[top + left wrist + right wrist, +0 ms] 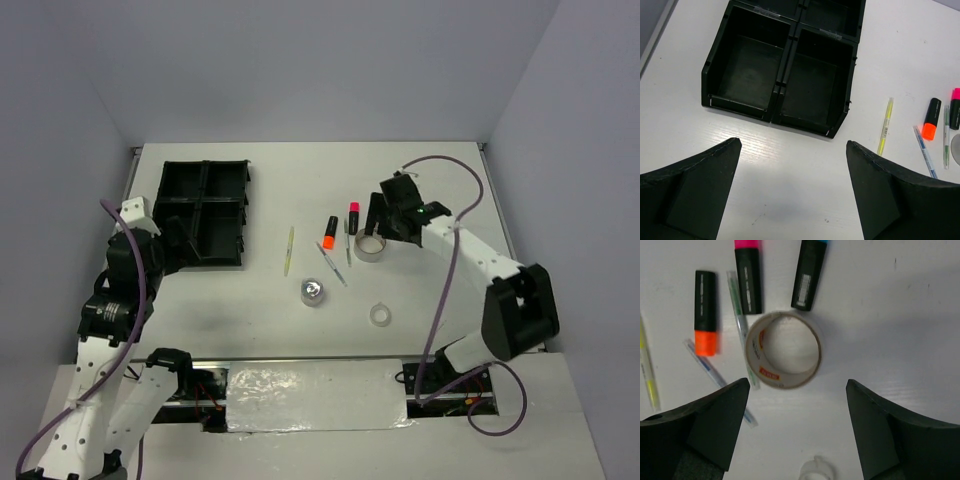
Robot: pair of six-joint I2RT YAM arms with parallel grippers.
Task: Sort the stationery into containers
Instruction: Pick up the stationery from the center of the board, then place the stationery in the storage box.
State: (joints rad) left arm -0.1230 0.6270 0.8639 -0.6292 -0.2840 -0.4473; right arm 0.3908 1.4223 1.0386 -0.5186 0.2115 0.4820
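The black four-compartment tray stands at the far left, its compartments empty, and also shows in the left wrist view. My left gripper is open and empty just in front of it. My right gripper is open over the large tape roll, holding nothing. Beside the roll lie the orange highlighter, pink highlighter, blue highlighter, green pen, blue pen and yellow pen.
A silvery round piece and a small clear tape roll lie nearer the front of the white table. Grey walls close in the back and sides. A taped strip runs along the near edge between the arm bases.
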